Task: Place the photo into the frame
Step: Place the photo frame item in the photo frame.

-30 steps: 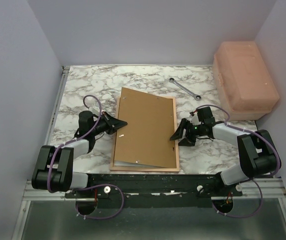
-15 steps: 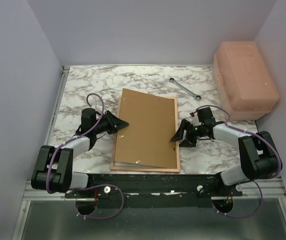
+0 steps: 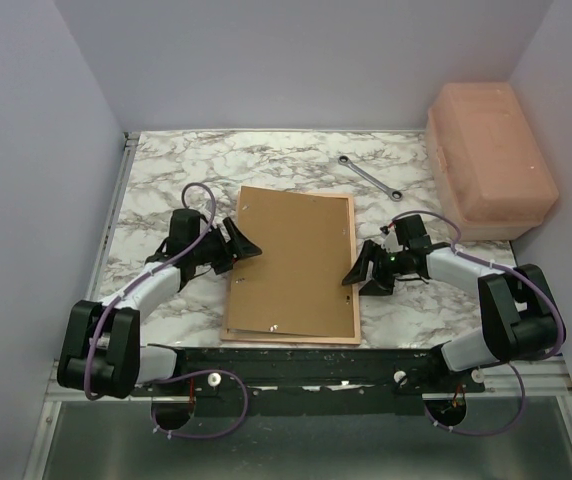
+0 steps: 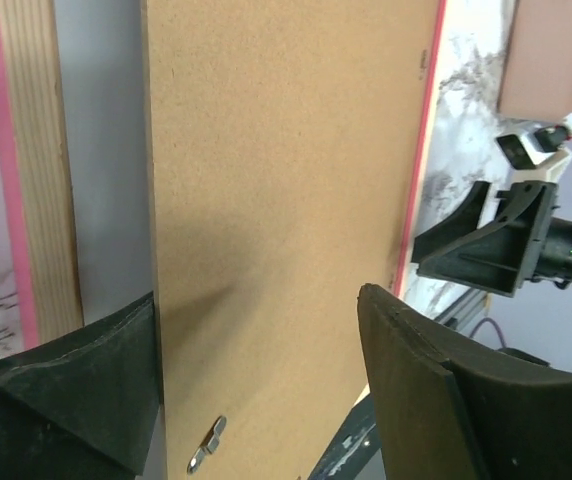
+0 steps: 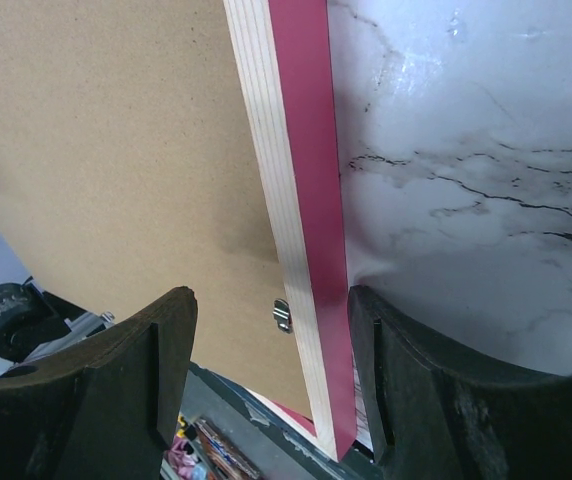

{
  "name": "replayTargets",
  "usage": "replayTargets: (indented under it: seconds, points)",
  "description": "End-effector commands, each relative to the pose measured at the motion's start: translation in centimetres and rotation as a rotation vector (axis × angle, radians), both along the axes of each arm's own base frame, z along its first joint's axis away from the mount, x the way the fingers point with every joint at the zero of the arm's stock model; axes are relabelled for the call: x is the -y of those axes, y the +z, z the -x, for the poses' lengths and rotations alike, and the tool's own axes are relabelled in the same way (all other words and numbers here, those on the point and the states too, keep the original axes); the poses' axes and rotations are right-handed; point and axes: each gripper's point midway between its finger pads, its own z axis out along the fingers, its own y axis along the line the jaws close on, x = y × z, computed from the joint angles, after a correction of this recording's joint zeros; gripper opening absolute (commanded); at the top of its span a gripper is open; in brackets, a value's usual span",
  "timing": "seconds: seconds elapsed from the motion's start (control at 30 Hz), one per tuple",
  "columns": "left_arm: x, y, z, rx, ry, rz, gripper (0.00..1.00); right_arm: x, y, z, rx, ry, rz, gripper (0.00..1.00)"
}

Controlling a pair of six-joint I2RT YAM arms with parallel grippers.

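L pincer (image 4: 258, 300): we found jaws apart, over backing panel (image 3: 291, 260).
R pincer (image 5: 271, 295): jaws apart, astride frame (image 5: 306, 200) rail.
Frame: flat on surface (image 3: 166, 170).

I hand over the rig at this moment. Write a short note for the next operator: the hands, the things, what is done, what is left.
Left hand: open, holding nothing, over the left part of the brown backing panel.
Right hand: open, its fingers on either side of the frame's right rail, not clamped.
Frame: back side up on the table. The panel lies slightly skewed on it.
Photo: not visible in any view, perhaps under the panel.
Left: confirm the photo is inside, then seat the panel squarely.
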Motion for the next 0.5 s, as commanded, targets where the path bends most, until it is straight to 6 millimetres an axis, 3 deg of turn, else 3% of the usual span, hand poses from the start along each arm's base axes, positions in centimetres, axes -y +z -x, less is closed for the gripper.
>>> replayTargets:
  seconds: [0.0, 0.47]
  points:
    - [-1.1, 0.0, 0.2, 0.008, 0.01, -0.16, 0.74, 0.7, -0.6, 0.1, -0.003, 0.01, 0.044, 0.69]
    - [-2.2, -0.7, -0.1, -0.03, 0.007, -0.494, 0.77, 2.1, 0.0, 0.3, 0.028, -0.01, 0.129, 0.7]
